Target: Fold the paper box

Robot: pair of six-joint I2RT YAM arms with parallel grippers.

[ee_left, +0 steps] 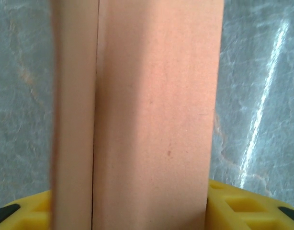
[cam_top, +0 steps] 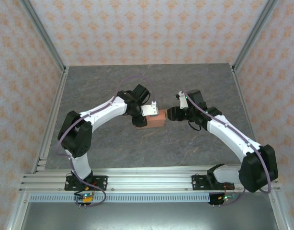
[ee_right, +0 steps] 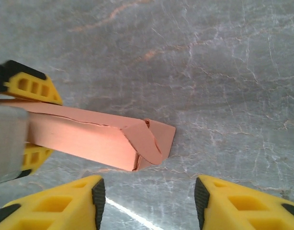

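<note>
Your left arm (cam_top: pixel 104 112): base at lower left of top view, elbow bent out toward left edge, forearm reaching up-right to frame centre. Left gripper (cam_top: pixel 146 119) at centre; in right wrist view its yellow fingers (ee_right: pixel 31 87) sit one above, one below paper box (ee_right: pixel 89 139), clamped on it. Your right arm (cam_top: pixel 231 134): base at lower right, elbow folded near right edge, forearm running up-left to centre. Right gripper (cam_top: pixel 172 115) faces left gripper at close range, jaws apart, nothing between pads (ee_right: pixel 98 196).

Overhead, 2 close wrist cameras share paper box (cam_top: pixel 156 119).
</note>
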